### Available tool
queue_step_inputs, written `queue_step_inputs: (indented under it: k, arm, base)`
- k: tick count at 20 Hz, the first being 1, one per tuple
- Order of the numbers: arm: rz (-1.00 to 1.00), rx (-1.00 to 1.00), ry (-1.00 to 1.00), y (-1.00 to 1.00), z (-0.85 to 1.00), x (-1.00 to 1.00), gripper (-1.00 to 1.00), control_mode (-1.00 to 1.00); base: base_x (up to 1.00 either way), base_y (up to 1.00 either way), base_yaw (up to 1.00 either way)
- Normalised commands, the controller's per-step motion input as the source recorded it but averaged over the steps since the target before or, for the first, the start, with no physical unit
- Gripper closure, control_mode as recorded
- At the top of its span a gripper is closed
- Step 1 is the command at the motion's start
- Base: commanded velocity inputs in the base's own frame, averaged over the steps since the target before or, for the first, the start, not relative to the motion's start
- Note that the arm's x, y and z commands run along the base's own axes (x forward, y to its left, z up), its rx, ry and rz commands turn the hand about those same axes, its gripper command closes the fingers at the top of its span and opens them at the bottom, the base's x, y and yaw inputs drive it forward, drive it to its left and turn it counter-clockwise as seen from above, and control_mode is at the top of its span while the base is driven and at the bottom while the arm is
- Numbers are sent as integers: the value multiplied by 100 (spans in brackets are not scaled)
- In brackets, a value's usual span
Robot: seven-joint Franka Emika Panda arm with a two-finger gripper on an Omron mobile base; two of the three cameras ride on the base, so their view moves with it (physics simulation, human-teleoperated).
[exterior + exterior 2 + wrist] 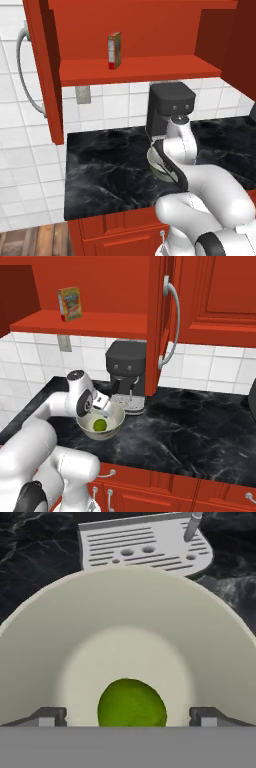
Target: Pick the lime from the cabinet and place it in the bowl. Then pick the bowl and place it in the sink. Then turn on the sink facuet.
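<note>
hand (128,717) spread wide, lime (131,703) in bowl (125,617)

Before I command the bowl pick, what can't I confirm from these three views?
- Bowl, left base view: mostly behind the arm; the lime isn't discernible there.
- Lime, hand view: lower part cut off at the picture's bottom.
- End effector: fingertips apart either side of the lime; contact can't be judged.
- Box on the cabinet shelf: label too small to read.

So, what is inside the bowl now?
The lime lies at the bottom of the bowl, between the open jaws. The hand view cuts off its lower part; nothing else shows in the bowl.
</note>
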Motion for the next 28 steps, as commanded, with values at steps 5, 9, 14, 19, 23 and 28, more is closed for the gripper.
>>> queue_step_inputs:
  k: [5, 9, 14, 19, 23, 28]
  arm:
    - [7, -2, 2, 13, 77, -33, -100, -100]
    - [27, -16, 16, 57, 13, -68, -100, -100]
    - [30, -17, 13, 54, -5, -62, -100, -100]
    - [21, -15, 5, 7, -37, -2, -100, -100]
    - [17, -10, 1, 0, -39, 14, -100, -100]
    - [14, -8, 6, 0, -34, 35, -100, -100]
  base:
    - [0, 0, 0]
    - [0, 0, 0]
    - [0, 0, 0]
    - [0, 0, 0]
    - [0, 0, 0]
    - [0, 0, 0]
